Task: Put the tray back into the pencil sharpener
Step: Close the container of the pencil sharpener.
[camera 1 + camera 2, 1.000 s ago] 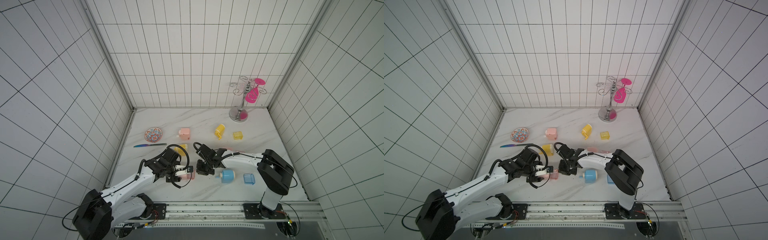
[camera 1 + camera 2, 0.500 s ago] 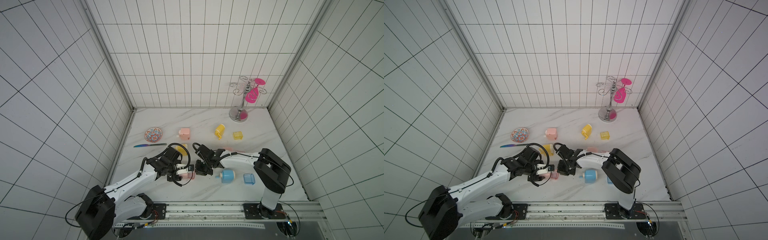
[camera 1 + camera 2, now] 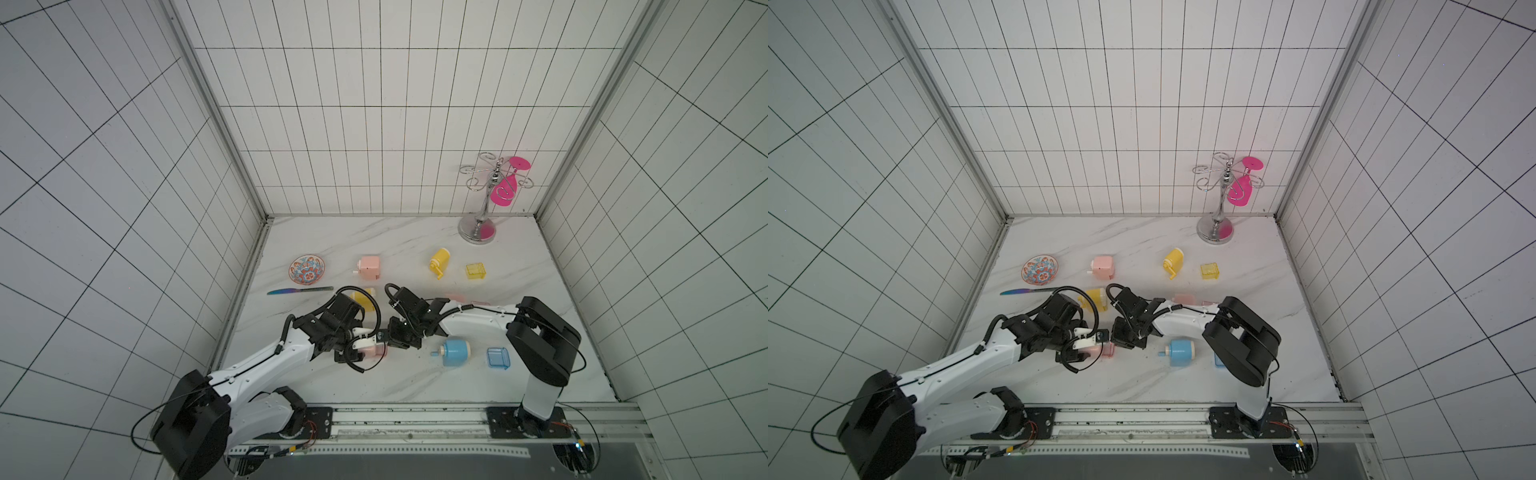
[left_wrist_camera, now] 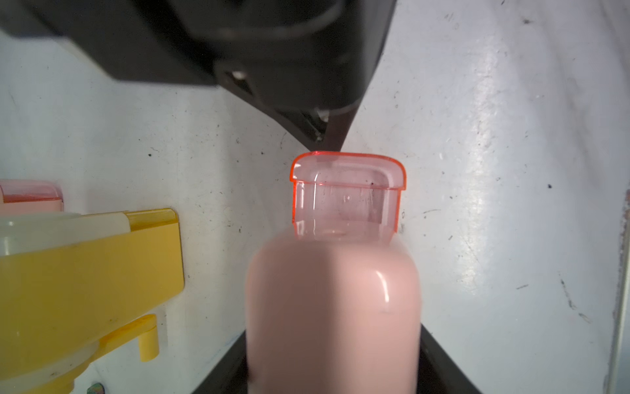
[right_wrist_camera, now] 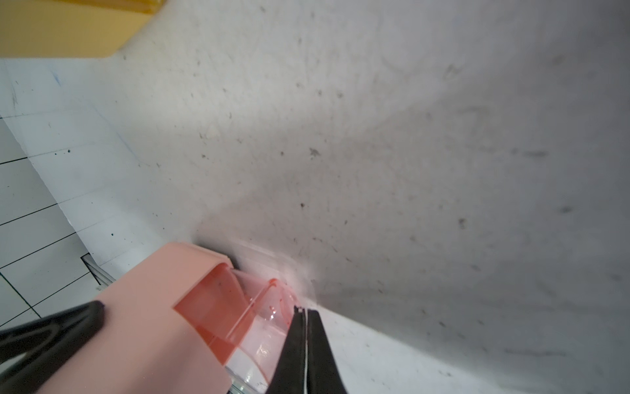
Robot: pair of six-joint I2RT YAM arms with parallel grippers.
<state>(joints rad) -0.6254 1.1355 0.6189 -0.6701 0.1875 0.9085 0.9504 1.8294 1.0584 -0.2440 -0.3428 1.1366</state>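
My left gripper (image 3: 366, 345) is shut on the pink pencil sharpener (image 4: 332, 307), which lies on its side on the marble table. The clear pink tray (image 4: 346, 201) sits partway inside the sharpener's open end, its rim end sticking out. My right gripper (image 5: 305, 341) is shut with nothing between its fingers. Its tips rest against the tray (image 5: 259, 317) at the outer end. In both top views the two grippers meet near the table's front middle, right gripper (image 3: 1121, 334) facing left gripper (image 3: 1092, 345).
A yellow sharpener (image 3: 363, 299) stands just behind my left gripper. A blue sharpener (image 3: 455, 352) and blue tray (image 3: 498, 358) lie right of my right gripper. Farther back are a pink sharpener (image 3: 369, 267), yellow sharpener (image 3: 439, 262), yellow tray (image 3: 476, 271), plate (image 3: 307, 270), knife (image 3: 299, 290) and glass rack (image 3: 478, 224).
The two grippers have drawn slightly closer together, the left one shifting right with the sharpener and the right one shifting left against the tray.
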